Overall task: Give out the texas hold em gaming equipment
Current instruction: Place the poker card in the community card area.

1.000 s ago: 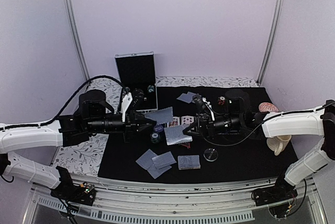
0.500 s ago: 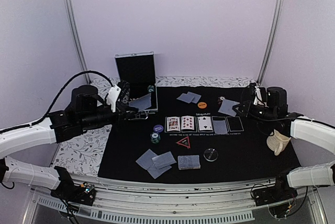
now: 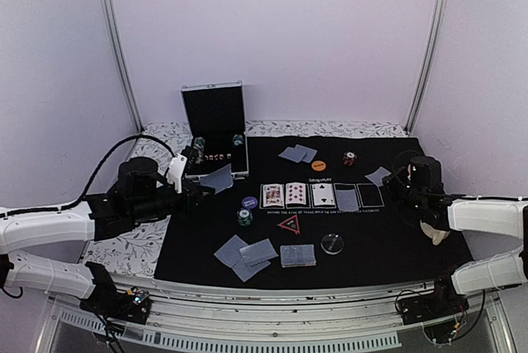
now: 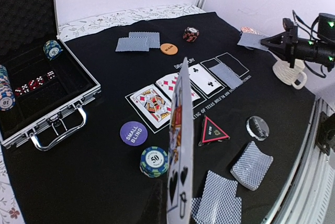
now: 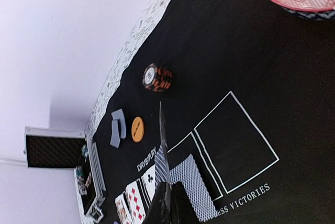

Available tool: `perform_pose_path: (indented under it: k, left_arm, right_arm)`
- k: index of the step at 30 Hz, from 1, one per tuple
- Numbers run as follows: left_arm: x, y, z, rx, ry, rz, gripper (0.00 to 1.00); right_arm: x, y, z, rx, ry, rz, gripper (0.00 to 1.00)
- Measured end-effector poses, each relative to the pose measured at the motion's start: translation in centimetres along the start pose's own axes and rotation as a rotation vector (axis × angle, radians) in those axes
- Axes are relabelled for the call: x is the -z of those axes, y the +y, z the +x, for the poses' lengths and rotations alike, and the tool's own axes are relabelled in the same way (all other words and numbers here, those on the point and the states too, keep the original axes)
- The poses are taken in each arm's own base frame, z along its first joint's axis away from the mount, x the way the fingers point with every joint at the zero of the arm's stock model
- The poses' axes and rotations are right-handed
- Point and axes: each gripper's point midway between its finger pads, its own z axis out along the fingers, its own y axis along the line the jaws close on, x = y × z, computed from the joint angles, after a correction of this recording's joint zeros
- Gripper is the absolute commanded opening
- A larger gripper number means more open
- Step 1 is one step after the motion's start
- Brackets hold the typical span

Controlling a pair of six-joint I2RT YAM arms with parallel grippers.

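Down front, face-down cards sit on the black mat, mid-table the left gripper is clamped on a lifted card by the open case, the right gripper pinches a second card just beyond the empty rectangle, and an orange chip lies farther back.

Looks like a robot lab booth rather than a home or a card room. Closed in by bare lilac walls across the upper half of the top view, with slim metal posts at upper left and upper right. Fitted along the bottom edge with an aluminium rail, with two white robot arms reaching in from lower left and lower right. Laid over the floral-clothed tabletop with a black mat at centre.
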Motion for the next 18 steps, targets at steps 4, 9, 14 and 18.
perform_pose_path:
  k: [4, 9, 14, 18]
  left_arm:
    - [0.3, -0.2, -0.5, -0.002, -0.025, 0.013, 0.00]
    - [0.7, -0.3, -0.8, -0.011, -0.050, 0.020, 0.00]
    - [0.8, -0.6, -1.2, -0.022, -0.066, 0.031, 0.00]
    - [0.9, -0.6, -1.2, -0.027, -0.067, 0.034, 0.00]
  right_arm:
    - [-1.4, -1.2, -0.5, -0.082, -0.054, 0.070, 0.02]
    - [-2.9, -2.4, 0.3, -0.141, -0.069, 0.129, 0.02]
    - [-4.3, -3.6, 1.5, -0.182, -0.054, 0.176, 0.02]
    - [-4.9, -4.1, 1.8, -0.208, -0.056, 0.192, 0.08]
